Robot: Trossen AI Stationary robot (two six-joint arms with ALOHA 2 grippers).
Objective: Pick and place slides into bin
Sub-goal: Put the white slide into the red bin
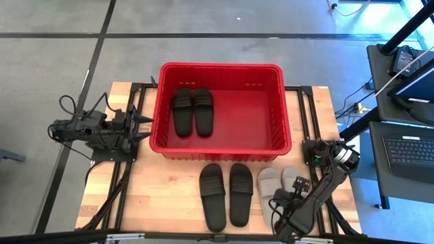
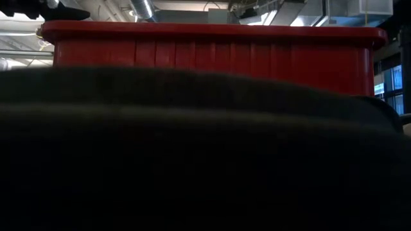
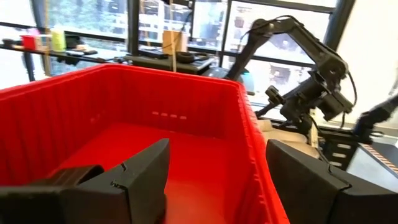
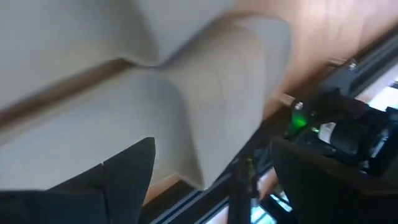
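Red bin (image 1: 220, 112) sits centre of the high view, on the far half of the wooden table (image 1: 156, 196). Two black slides (image 1: 192, 111) lie side by side on the bin floor, in its left part; the rest of the floor is bare.

Outside the bin, along the table's near edge: a second black pair (image 1: 226, 194) at lower centre, side by side, just below the bin wall. The beige pair (image 1: 279, 183) is right of them, lower right of the frame, partly covered by the right arm.

Right gripper (image 1: 281, 198) is down over the beige pair at lower right. In the right wrist view the fingers (image 4: 124, 171) are spread wide with beige slide (image 4: 155, 93) filling the frame between and ahead of them; nothing clamped. Can't tell if the tips touch the slide.

Left gripper (image 1: 144, 127) is at the left of the high view, just beside the bin's left wall at about rim height. The left wrist view shows its fingers (image 3: 140, 177) wide apart, holding nothing, and the bin rim (image 3: 252, 134) running between them.

Low view is mostly blocked by a dark shape close to the lens; only the bin's near wall (image 2: 212, 58) shows above it.
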